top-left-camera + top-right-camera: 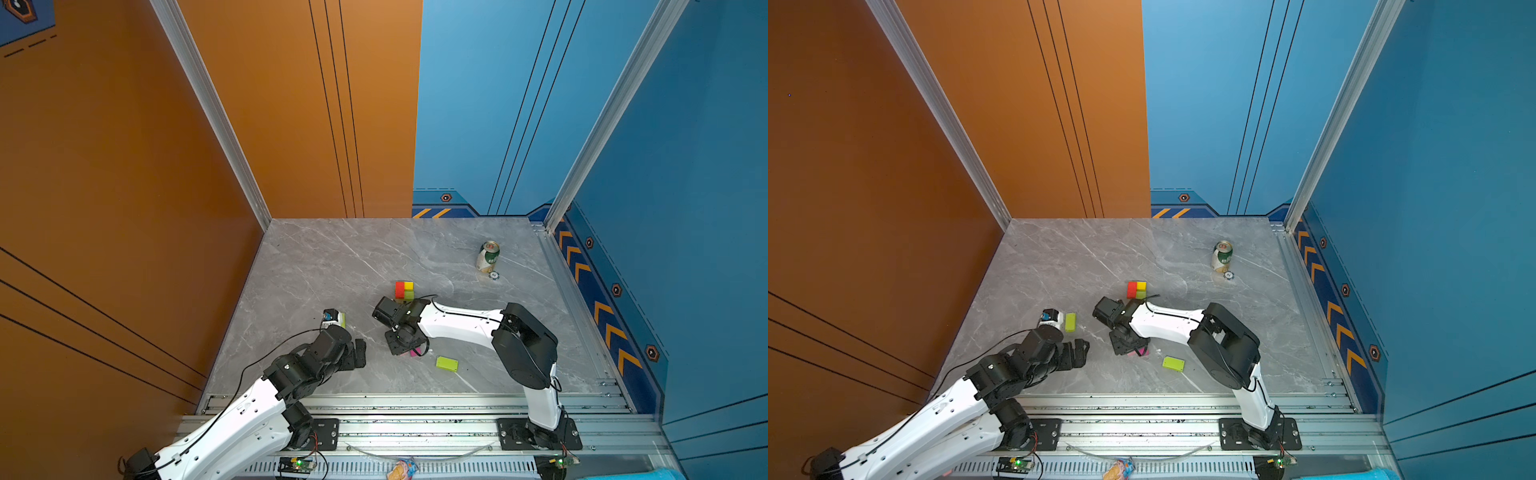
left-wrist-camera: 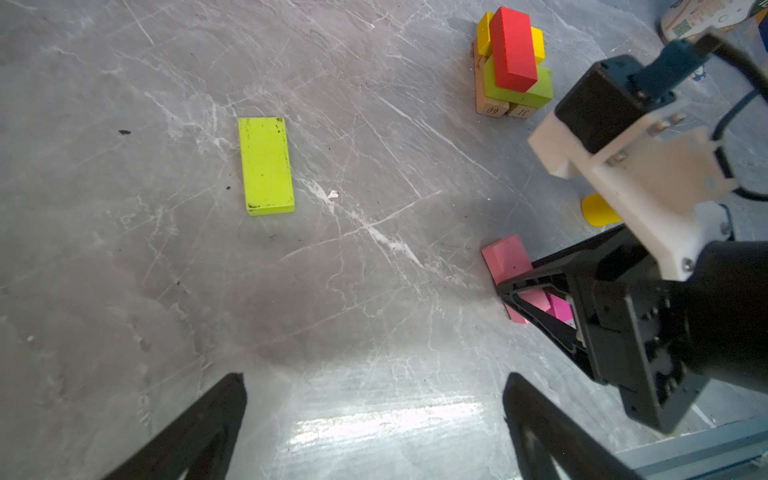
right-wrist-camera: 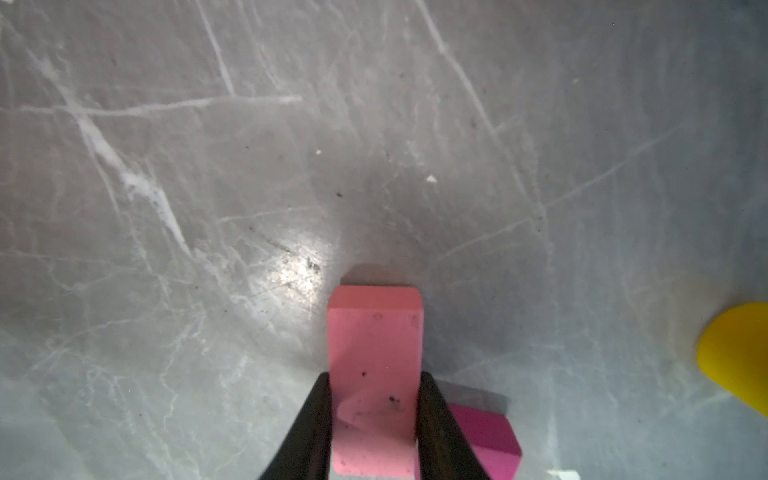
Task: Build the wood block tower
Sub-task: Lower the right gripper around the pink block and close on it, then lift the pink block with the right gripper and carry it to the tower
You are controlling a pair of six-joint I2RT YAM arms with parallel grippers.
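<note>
- My right gripper [image 3: 374, 378] is clenched on the pink block [image 3: 374, 332], with a finger flat against each long side. In both top views the block is only a pink sliver under the gripper, just below centre.
- Much of the block sticks out past the fingertips. I judge it could pivot in the grip on the lift and arrive at the tower crooked.
- The magenta cube [image 3: 486, 440] sits tight against one finger; I cannot tell whether it touches the block. A careless rise may drag or flip it.
- The yellow cylinder [image 3: 735, 357] lies nearby, and a nudge would likely send it rolling.
- The tower [image 1: 404, 290] stands at centre in a top view, just above the right arm's wrist. A fast swing could clip it.
- The red block [image 2: 510, 48] on top crosses the layer beneath, so an off-centre or heavy placement may tip the stack.
- My left gripper [image 2: 374, 378] hangs released and empty, left of the right one in a top view. Moving both arms risks a collision.
- The lime-green block [image 1: 447, 364] at lower centre-right lies clear.
</note>
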